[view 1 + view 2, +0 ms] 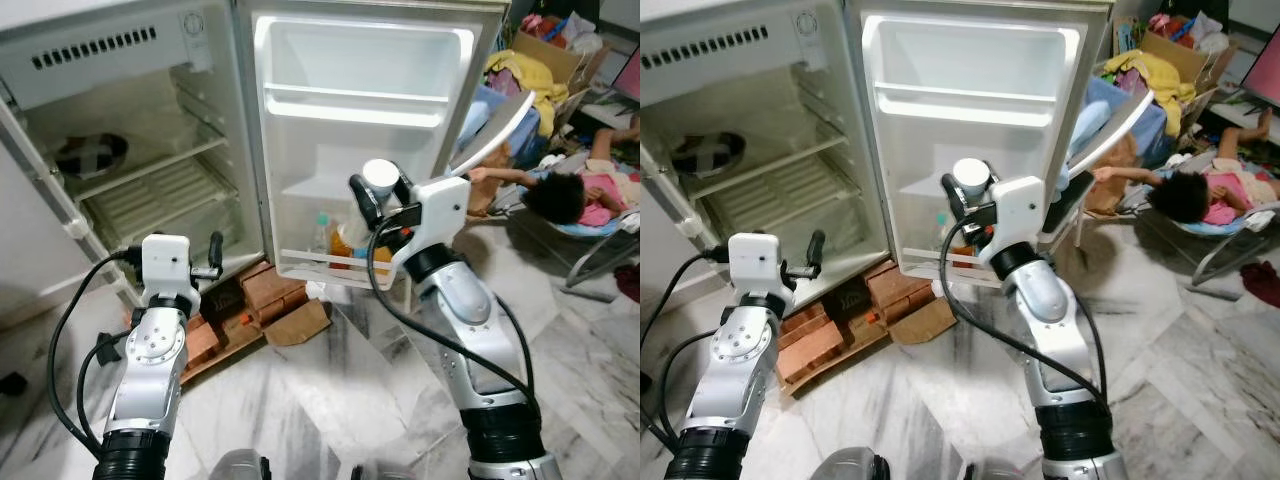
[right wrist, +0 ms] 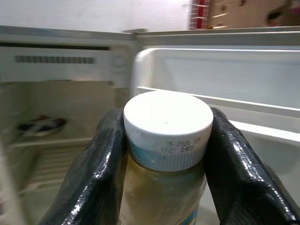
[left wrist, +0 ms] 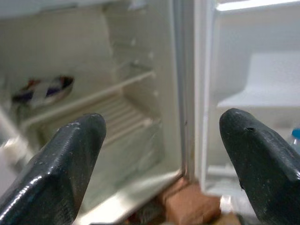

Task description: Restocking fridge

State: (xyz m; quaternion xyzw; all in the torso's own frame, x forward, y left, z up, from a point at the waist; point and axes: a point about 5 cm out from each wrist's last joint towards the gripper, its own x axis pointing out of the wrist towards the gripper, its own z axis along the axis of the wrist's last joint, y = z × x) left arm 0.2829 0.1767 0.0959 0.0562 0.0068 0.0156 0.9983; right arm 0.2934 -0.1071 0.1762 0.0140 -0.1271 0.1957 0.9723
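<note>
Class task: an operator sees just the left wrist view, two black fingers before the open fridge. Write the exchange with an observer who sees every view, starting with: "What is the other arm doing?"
Observer: The right gripper holds a white-capped jar of brownish liquid up in front of the open fridge door.
Operator: Is the grip firm?
Observer: The right wrist view shows both fingers pressed against the jar just under its cap.
Operator: Anything already in the door?
Observer: Its bottom shelf holds a clear bottle with a green cap and something orange beside it.
Operator: Anyone nearby?
Observer: A person in pink lies on a low reclining chair to the robot's right.
</note>
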